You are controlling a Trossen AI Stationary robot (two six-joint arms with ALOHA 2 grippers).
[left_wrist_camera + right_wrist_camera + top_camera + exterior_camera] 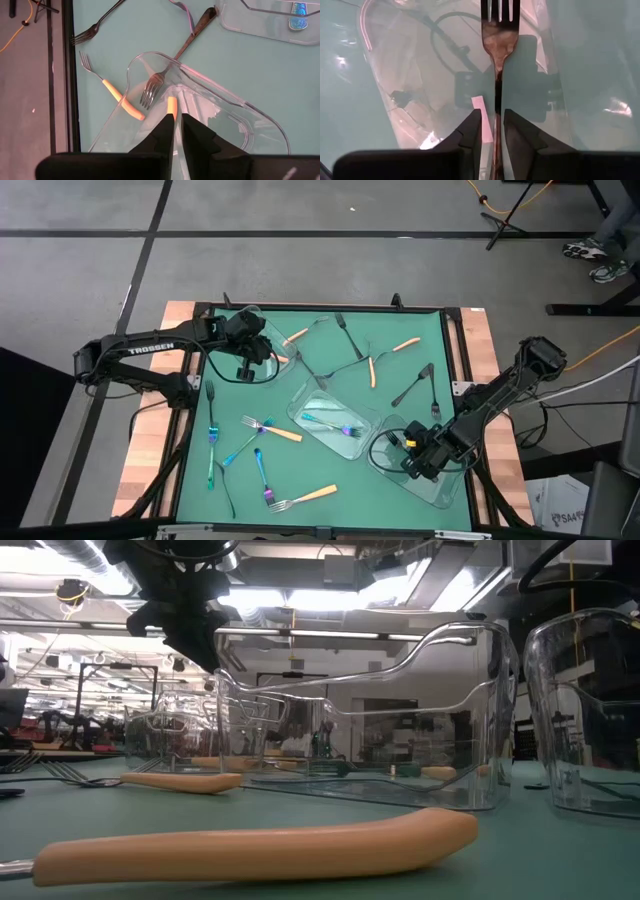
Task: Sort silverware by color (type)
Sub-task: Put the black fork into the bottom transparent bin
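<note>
The right end effector (492,132) had its fingers parted around a dark fork (497,30), tines forward over the clear tray (445,485) at the desk's near right corner. The left end effector (176,132) was closed on an orange-handled fork (156,90) above the far left tray (240,120). The placing step was judged to be in hand on both arms. The left arm's next move called for lowering into the tray and parting the fingers. A third tray (325,402) at the centre held iridescent pieces (335,426). Further silverware (262,480) was left loose on the green desk (400,370), nearest along the left side, with more dark and orange pieces farther back.
</note>
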